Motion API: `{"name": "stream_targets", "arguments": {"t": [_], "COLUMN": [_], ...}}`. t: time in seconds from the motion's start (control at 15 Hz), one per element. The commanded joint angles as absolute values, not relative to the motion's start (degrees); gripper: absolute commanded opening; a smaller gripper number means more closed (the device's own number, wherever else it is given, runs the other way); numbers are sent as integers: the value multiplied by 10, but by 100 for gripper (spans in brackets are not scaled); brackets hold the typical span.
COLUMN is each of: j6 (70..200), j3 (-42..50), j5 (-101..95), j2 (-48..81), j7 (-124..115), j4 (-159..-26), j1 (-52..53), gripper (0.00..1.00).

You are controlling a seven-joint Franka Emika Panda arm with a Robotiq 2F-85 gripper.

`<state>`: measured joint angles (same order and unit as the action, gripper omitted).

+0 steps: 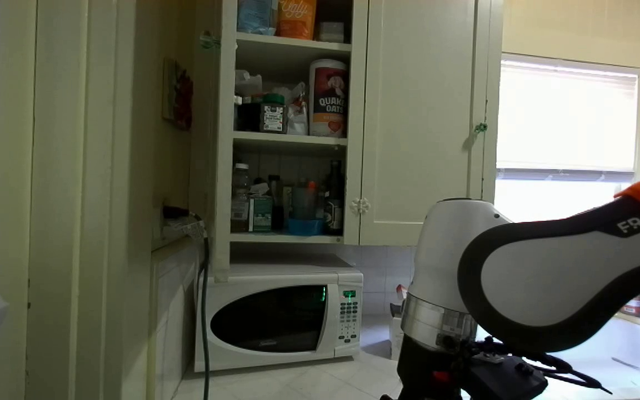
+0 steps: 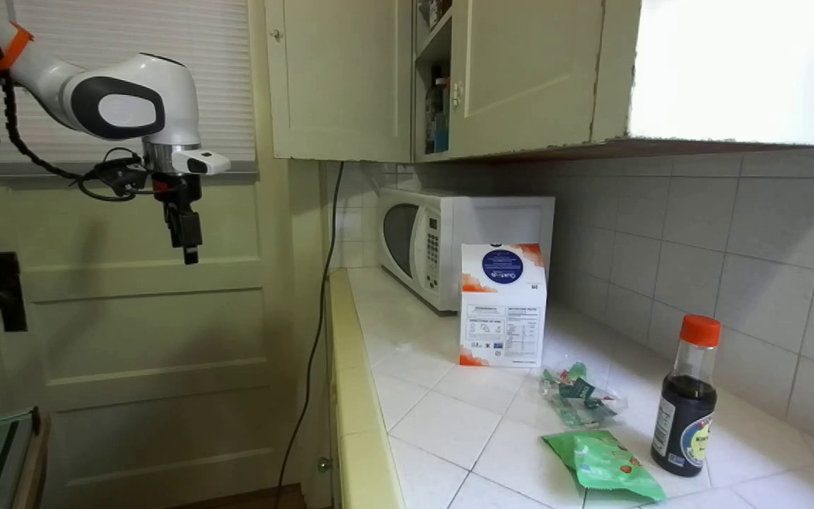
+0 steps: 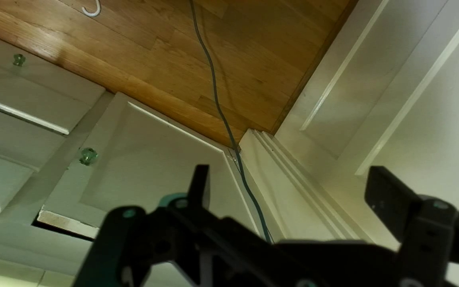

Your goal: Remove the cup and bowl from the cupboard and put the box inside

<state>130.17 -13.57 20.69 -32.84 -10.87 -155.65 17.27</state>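
The cream cupboard [image 1: 356,116] stands open above the microwave, its shelves crowded. The blue bowl [image 1: 305,226] is at the front of its lowest shelf; a sliver of blue also shows in an exterior view [image 2: 441,140]. A dim greyish cup [image 1: 302,203] rises above the bowl; I cannot tell whether it stands in or behind it. The white box [image 2: 502,311], with orange print and a blue circle, stands upright on the counter beside the microwave. The arm partly hides it in an exterior view [image 1: 395,330]. My gripper [image 3: 293,193] is open and empty, pointing down [image 2: 190,251], away from counter and cupboard.
The microwave [image 1: 275,322] sits under the cupboard. A dark bottle [image 1: 333,205] and a green carton [image 1: 260,213] flank the bowl. A cable [image 2: 319,318] hangs at the counter's end. A sauce bottle [image 2: 686,403], green packet [image 2: 601,463] and clear wrapper [image 2: 580,396] lie nearer on the counter.
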Motion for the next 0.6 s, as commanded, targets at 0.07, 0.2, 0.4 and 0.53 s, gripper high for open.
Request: {"name": "stream_targets", "arguments": {"t": [0.07, 0.2, 0.4, 0.53], "j6": [1300, 1321, 1352, 1372], "j3": [-134, -138, -134, -125], "j5": [206, 190, 117, 66], "j2": [-329, -326, -308, -292], "j7": [-110, -106, -73, -46], "j4": [-1556, -1555, -1528, -1504], "j1": [174, 164, 135, 116], "gripper": [100, 100, 100, 100]}}
